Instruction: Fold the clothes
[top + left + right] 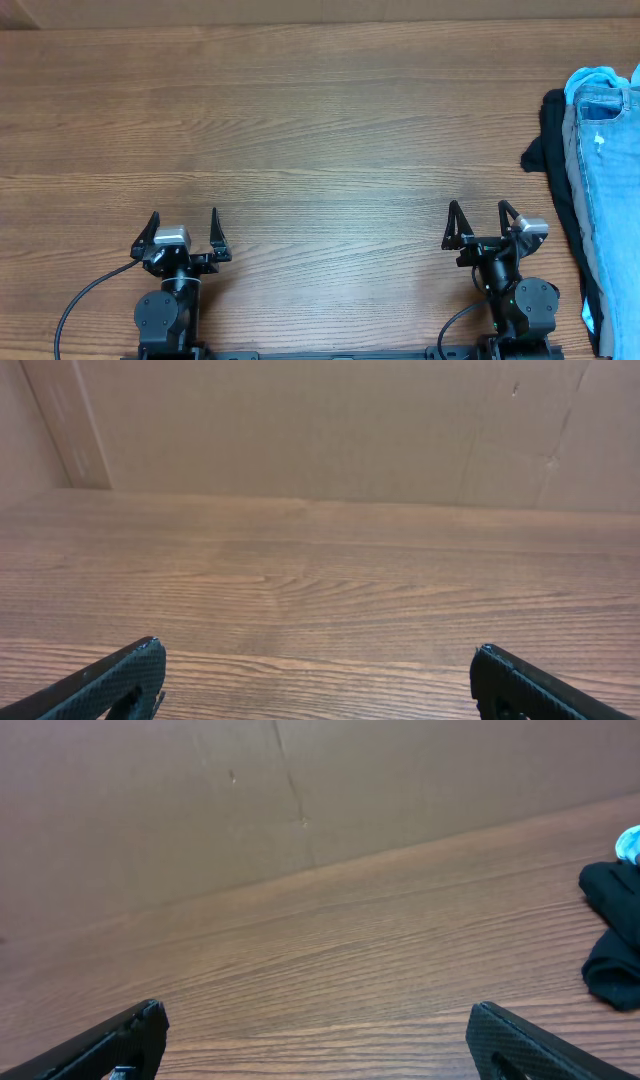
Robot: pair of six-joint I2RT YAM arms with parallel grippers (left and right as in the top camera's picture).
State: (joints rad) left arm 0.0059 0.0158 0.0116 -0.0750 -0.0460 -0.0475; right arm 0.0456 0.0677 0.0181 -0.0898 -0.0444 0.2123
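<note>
A pile of clothes lies at the table's right edge in the overhead view. Light-blue denim jeans [612, 190] are on top, over a grey garment [575, 150] and a black garment [552, 140], with a sky-blue piece [590, 80] at the far end. The black garment also shows at the right edge of the right wrist view [612, 935]. My left gripper [183, 218] is open and empty at the front left. My right gripper [478, 212] is open and empty at the front right, left of the pile and apart from it.
The wooden table [300, 130] stretches bare between the arms and the back. A brown cardboard wall [320, 430] stands along the far side. Black cables trail from both grippers at the front edge.
</note>
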